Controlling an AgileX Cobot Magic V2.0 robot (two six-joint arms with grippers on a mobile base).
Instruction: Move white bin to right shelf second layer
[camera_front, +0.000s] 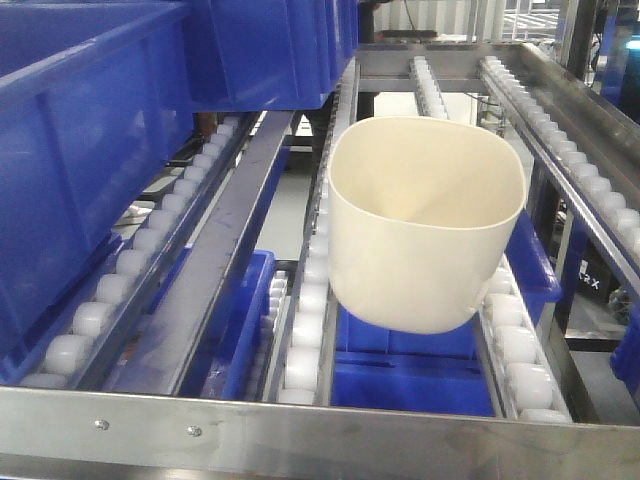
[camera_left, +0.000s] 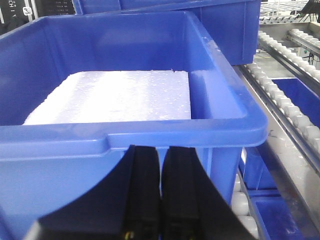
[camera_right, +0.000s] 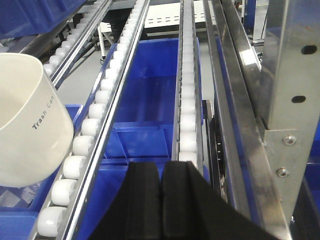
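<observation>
The white bin (camera_front: 425, 225) sat on the roller rails (camera_front: 515, 345) of the right shelf second layer, its rounded base dropped into the gap between two rails and its walls resting against the rollers on both sides. It leaned forward, mouth tipped toward the front lip (camera_front: 320, 430), probably because the rails slope down that way and the tapering tub has no flat bottom wide enough to span them. Neither arm touched it. The right end effector (camera_right: 161, 202) was closed on nothing, fingers pressed together, just beside the bin and over the neighbouring rail. The left end effector (camera_left: 161, 192) was likewise closed and empty, parked against the front wall of a blue crate (camera_left: 125, 140) holding a white slab (camera_left: 115, 97), well apart from the bin. With the bin already on the rails and both arms clear, the task looked essentially done.

The bin was cream-white smooth plastic with a rounded-square rim, empty inside, no handles or lid, and "Trash Can" printed small on one wall.
</observation>
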